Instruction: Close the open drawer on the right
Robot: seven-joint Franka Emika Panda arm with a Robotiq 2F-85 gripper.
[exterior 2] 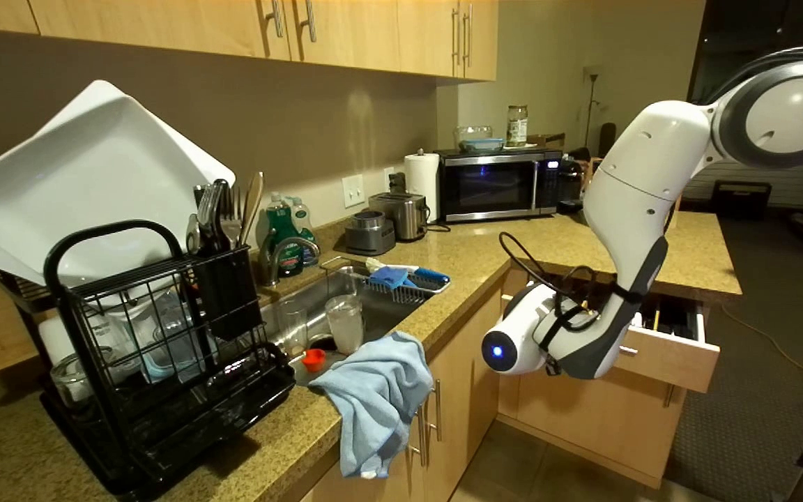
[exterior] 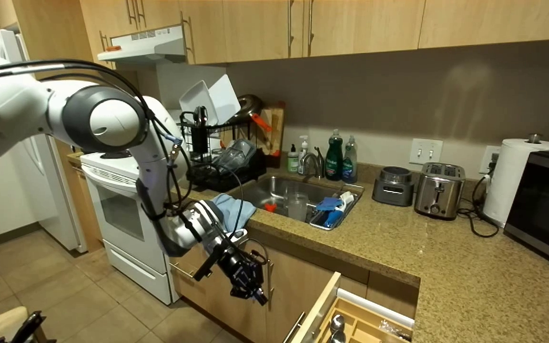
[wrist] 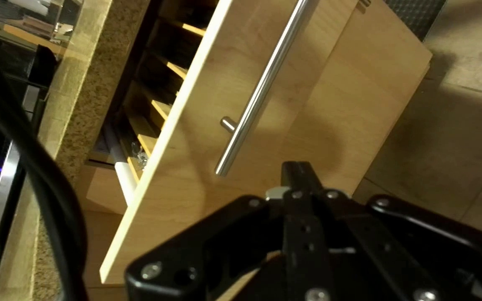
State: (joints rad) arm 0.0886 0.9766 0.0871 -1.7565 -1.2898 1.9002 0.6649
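Counter (exterior: 389, 247) of speckled tan stone turns a corner in a wood-fronted kitchen. The white robot arm (exterior: 112, 119) I operate from afar bends down in front of it. Under the counter, toward the right in both exterior views, the drawer (exterior 2: 673, 359) stands pulled out, its flat light-wood front showing and pale dividers (wrist: 147, 143) inside. A steel sink (exterior: 259, 192) is set into the counter; near it stands a black dish rack (exterior 2: 206, 418), and a light-blue towel (exterior 2: 380, 411) drapes over the counter's edge. I have the gripper (exterior: 260, 297) narrow, its fingers (wrist: 303, 184) pressed together, hanging low near the drawer front and apart from it. A metal handle (wrist: 262, 90) slants across that front, above and left of the fingers in the wrist view. Two spoons (exterior: 337, 323) lie together between the dividers.
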